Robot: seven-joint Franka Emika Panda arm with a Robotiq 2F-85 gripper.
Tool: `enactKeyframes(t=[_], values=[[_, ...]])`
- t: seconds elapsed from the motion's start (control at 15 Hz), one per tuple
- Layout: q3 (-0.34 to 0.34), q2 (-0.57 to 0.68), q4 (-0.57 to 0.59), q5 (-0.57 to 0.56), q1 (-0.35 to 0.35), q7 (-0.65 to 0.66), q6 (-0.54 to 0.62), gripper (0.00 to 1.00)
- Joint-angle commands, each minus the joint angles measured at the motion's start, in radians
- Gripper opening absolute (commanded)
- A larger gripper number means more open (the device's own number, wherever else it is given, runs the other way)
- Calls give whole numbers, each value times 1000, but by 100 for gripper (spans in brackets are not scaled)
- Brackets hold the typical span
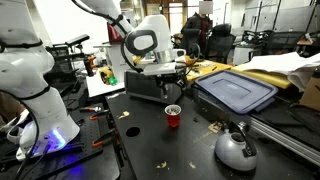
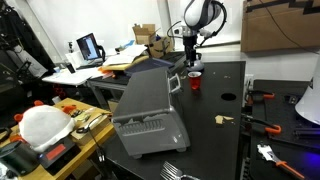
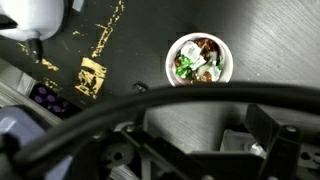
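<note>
A small red cup (image 1: 173,116) stands on the dark table (image 1: 150,150); it also shows in the exterior view from farther off (image 2: 194,82). From above in the wrist view, the cup (image 3: 199,60) has a white inside and holds several wrapped sweets, green and brown. My gripper (image 1: 167,92) hangs above and slightly behind the cup, apart from it. Its jaws stand wide with nothing between them; in the wrist view the gripper (image 3: 190,142) shows two dark fingers, one at the left and one at the right, and only bare tabletop in the gap.
A grey lidded tote (image 1: 237,92) lies right of the cup and appears large in the other exterior view (image 2: 150,105). A silver kettle (image 1: 236,148) sits near the front. A white robot base (image 1: 35,90) stands left. Yellow scraps (image 3: 92,75) litter the table.
</note>
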Motion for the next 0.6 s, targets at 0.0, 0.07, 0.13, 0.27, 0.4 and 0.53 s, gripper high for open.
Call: enactKeyframes(t=[0.0,0.07,0.13,0.27,0.4,0.53], values=[[-23,-55,53,99,-21,-88,-129,100],[-32,-58,71,145,-26,-126,-173,100],[-44,-60,94,197,-35,-175,-233,100],[-71,-58,141,286,-50,-265,-367,100],[-101,-46,191,353,-67,-333,-508,100],[-130,-36,229,384,-81,-363,-619,100]])
